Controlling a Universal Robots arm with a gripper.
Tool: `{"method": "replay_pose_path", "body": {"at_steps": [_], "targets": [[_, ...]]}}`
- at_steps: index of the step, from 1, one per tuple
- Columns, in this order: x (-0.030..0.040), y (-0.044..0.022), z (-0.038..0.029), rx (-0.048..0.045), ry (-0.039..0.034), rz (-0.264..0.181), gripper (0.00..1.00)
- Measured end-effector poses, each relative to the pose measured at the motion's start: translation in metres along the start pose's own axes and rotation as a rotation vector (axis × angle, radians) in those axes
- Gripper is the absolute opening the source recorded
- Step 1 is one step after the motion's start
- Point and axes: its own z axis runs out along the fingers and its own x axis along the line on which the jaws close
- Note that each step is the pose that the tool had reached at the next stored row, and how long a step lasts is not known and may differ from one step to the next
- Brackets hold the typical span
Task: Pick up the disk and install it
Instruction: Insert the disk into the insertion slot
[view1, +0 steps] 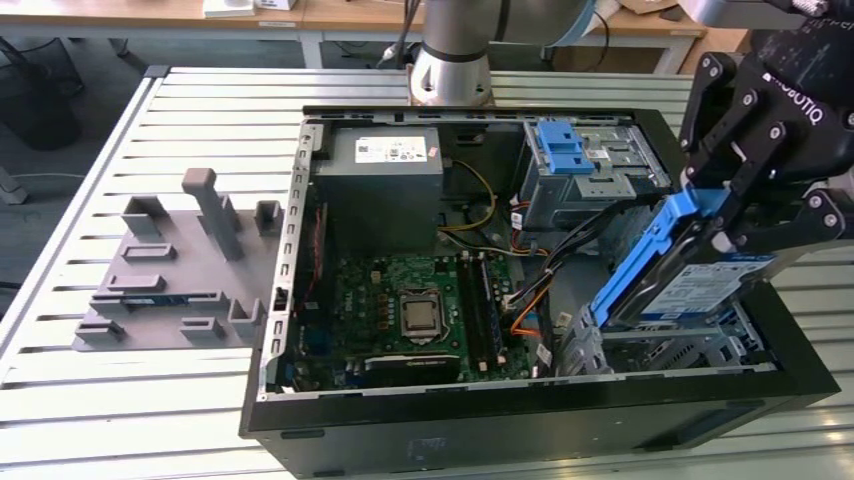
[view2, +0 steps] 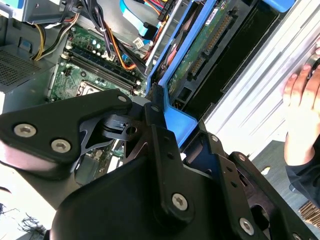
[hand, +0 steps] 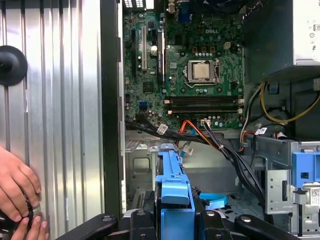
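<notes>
**Table** (view1: 200, 420): slatted metal. It bears the open case and a grey fixture (view1: 174, 270) at centre left of the exterior view.

**Computer case** (view1: 534, 415): black, lid off, centre to right of the exterior view.

**Power supply** (view1: 380, 190): grey box, upper centre. It carries a white sticker whose print is too small to read.

**Motherboard** (view1: 400, 300): lower centre, with small white lettering that is not legible.

**Gripper** (view1: 727, 225): right edge of the exterior view, jaws pinching the disk's blue rail. There is white lettering on its body.

**Disk** (view1: 697, 288): held tilted at lower right, with its lower end over the case's bay. The label is white with a blue band, and its print cannot be made out.

**Cables** (view1: 547, 265): black, orange and yellow, just beside the bay.

**Hand** (hand: 17, 187): a person's, resting on the table outside the case wall.

**Risks, as judged:**
- The tilted disk may bind against the bay's metal edge.
- The grip on a plastic rail may slip or flex.
- Loose cables may get trapped beneath the disk.
- The nearby hand may be struck if the arm swings outward.
</notes>
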Motion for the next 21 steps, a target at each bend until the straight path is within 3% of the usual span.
{"method": "replay_pose_path", "body": {"at_steps": [21], "targets": [[0.0003,0.0,0.0111,0.0,0.0012,0.0,0.36]]}}
